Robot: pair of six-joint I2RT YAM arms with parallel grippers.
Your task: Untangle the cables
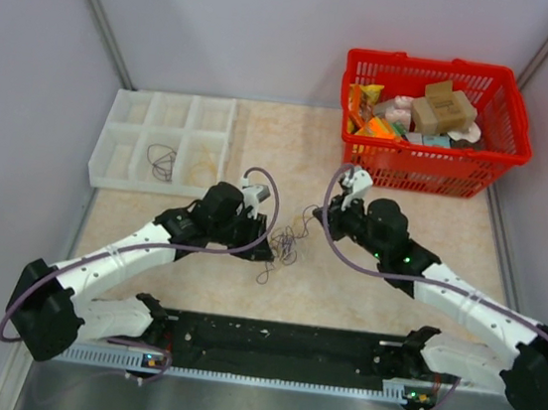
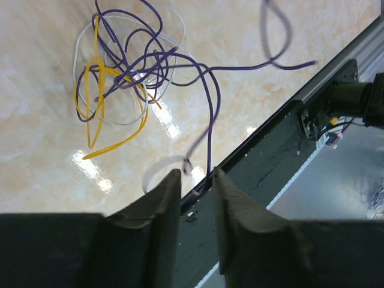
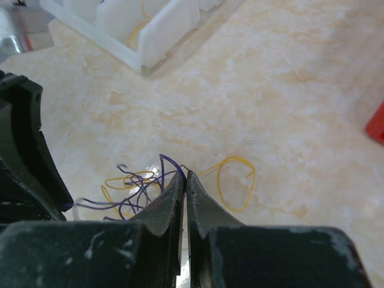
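Note:
The cables (image 1: 284, 241) lie as a small tangle of purple, yellow and whitish strands on the table between both grippers. In the left wrist view the tangle (image 2: 120, 78) sits ahead, and one purple strand (image 2: 210, 120) trails down into the gap of my left gripper (image 2: 197, 175). Its jaws stand apart around that strand without pinching it. My right gripper (image 3: 185, 174) is shut, its tips pinching a purple cable (image 3: 171, 161) at the tangle's edge. A loose yellow loop (image 3: 237, 183) lies just right of those tips. From above, the left gripper (image 1: 264, 252) is left of the tangle and the right gripper (image 1: 321, 217) is to its upper right.
A white compartment tray (image 1: 122, 141) at the back left holds a dark cable (image 1: 162, 161) and a yellow one (image 1: 201, 168). A red basket (image 1: 428, 169) of packages stands at the back right. The black base rail (image 2: 264, 162) runs along the near edge.

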